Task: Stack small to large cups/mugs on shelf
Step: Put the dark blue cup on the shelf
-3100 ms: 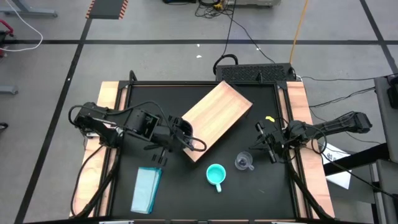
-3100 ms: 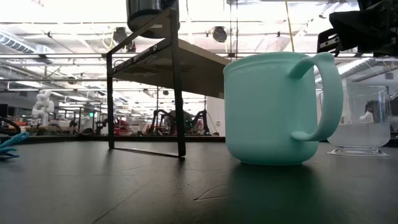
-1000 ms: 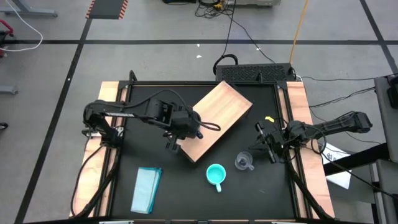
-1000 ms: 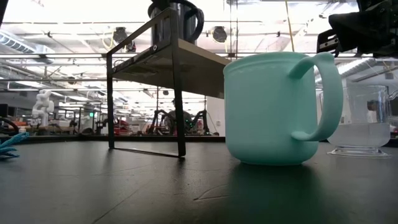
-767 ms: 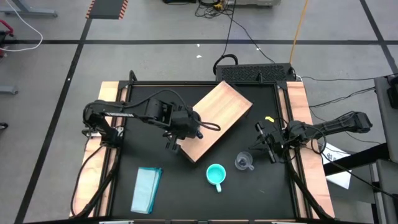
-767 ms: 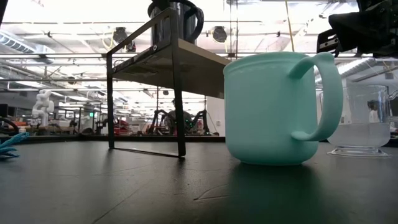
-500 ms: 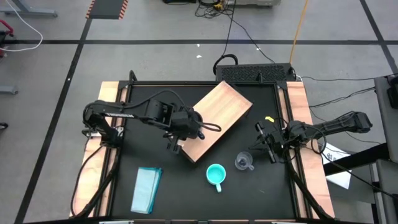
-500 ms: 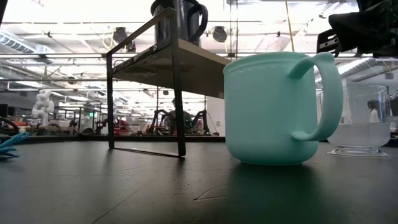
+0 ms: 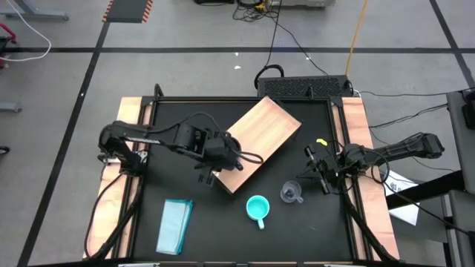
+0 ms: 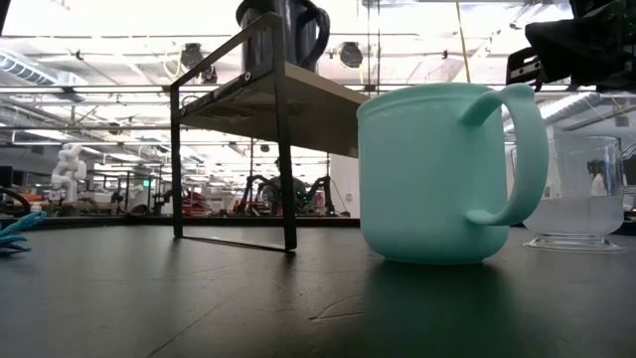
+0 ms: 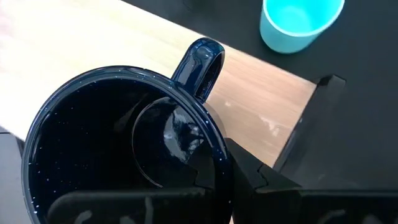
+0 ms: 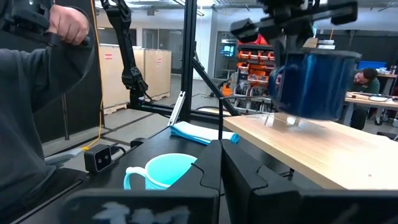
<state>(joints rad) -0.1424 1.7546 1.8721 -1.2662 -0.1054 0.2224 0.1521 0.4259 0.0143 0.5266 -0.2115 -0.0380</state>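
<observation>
The left gripper (image 9: 223, 159) grasps the dark navy mug (image 11: 124, 146) by its rim, 1 finger inside and 1 outside, over the near-left end of the wooden shelf (image 9: 261, 142). In the right wrist view the mug (image 12: 314, 84) hangs just above the board, and whether it touches cannot be told. The turquoise mug (image 9: 257, 209) stands on the black table (image 9: 223, 230) near the shelf's near end, with the clear cup (image 9: 290, 194) just to its right. The right gripper (image 9: 320, 178) waits just right of the clear cup; it holds nothing. A folded pale-blue cloth (image 9: 174, 225) lies at the near left.
</observation>
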